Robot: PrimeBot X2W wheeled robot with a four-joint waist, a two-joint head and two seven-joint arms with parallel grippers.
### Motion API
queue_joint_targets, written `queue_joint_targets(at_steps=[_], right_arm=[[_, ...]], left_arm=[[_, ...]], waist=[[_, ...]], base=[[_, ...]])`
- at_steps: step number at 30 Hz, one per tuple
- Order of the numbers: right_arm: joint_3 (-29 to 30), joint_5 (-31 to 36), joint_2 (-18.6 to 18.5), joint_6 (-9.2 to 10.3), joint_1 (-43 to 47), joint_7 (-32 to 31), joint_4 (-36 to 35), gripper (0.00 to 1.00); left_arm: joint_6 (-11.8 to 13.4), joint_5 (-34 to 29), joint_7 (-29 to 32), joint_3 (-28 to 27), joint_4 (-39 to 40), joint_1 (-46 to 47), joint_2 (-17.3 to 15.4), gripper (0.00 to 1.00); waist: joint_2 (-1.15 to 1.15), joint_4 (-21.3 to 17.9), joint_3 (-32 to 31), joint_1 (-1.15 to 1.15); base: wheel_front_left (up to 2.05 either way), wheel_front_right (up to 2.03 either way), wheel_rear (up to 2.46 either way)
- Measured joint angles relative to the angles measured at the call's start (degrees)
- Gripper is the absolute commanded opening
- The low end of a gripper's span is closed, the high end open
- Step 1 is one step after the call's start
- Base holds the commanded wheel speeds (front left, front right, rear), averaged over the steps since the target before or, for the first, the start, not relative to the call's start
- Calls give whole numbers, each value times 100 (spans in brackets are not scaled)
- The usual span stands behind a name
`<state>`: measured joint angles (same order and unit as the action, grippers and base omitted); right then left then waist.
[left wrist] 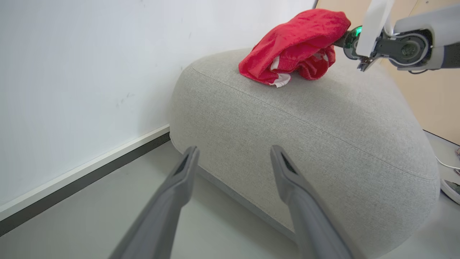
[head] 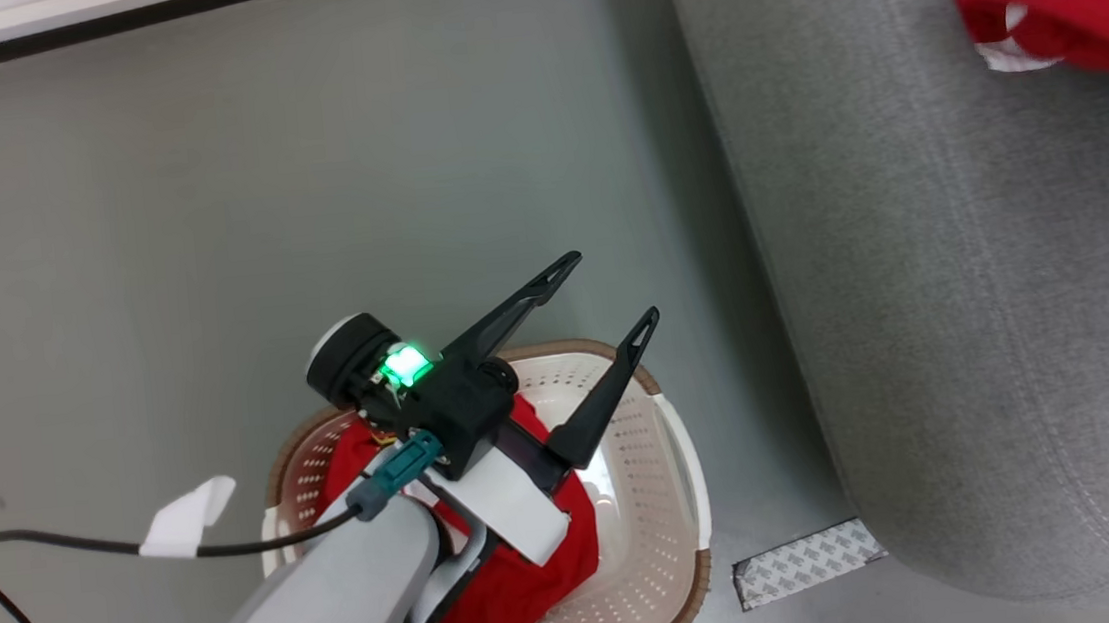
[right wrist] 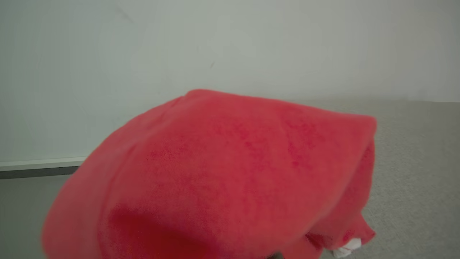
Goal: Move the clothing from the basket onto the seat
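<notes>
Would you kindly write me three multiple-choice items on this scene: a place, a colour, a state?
1. The plain bright red fabric garment lies: A. on the floor B. in the rounded cream perforated plastic basket C. on a sofa
2. The small light by the left gripper glows: A. blue B. green C. white
3. The left gripper's jaws are: A. wide open B. shut on fabric C. shut empty
1 B, basket walls surround it; 2 B, plainly green; 3 A, fingers spread apart.
</notes>
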<state>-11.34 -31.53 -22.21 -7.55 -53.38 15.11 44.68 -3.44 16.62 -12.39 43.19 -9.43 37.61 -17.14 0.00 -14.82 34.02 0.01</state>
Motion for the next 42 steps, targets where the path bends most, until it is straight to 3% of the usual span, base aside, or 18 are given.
queue_joint_targets(at_steps=[5,8,9,11,12,13,30,34,37,42], right_arm=[[-639,-310,-326,0,-294,-380,748,0],[-1044,-603,-399,-1,-310,-1004,1054,0],[-1137,-730,-423,-1,-311,-1169,1102,9],[-1367,-918,-502,-1,-315,-1530,1156,41],[-1449,-1036,-523,-1,-316,-1606,1152,80],[-1538,-1129,-546,-1,-317,-1667,1135,100],[-3052,-1927,-1156,0,112,-2308,757,100],[-3252,-2056,-1333,0,319,-2154,443,100],[-3384,-2029,-1528,0,431,-1612,-40,100],[-3319,-1971,-1547,-1,631,-891,-380,100]], left_arm=[[45,2,-79,-22,-69,-2,13,100],[46,21,-108,-25,-113,-14,25,100],[46,37,-126,-23,-131,-26,30,100],[51,64,-140,-29,-158,-51,40,100],[54,74,-154,-31,-166,-56,52,100],[54,101,-176,-32,-178,-62,65,100],[152,327,-268,-297,-380,-710,214,100],[185,394,-270,-474,-304,-1009,216,100],[233,415,-275,-675,-186,-1295,203,100],[297,417,-275,-965,-93,-1615,176,100]], waist=[[0,164,25,0],[0,176,-40,0],[0,176,-69,0],[0,169,-135,-1],[0,162,-170,0],[0,153,-206,-1],[0,19,-1314,-1],[0,18,-1695,-2],[0,51,-2049,-2],[0,152,-2405,-3]], base=[[0,0,0],[0,0,0],[0,0,0],[0,0,0],[0,0,0],[0,0,0],[0,0,0],[0,0,0],[0,0,0],[0,0,0]])
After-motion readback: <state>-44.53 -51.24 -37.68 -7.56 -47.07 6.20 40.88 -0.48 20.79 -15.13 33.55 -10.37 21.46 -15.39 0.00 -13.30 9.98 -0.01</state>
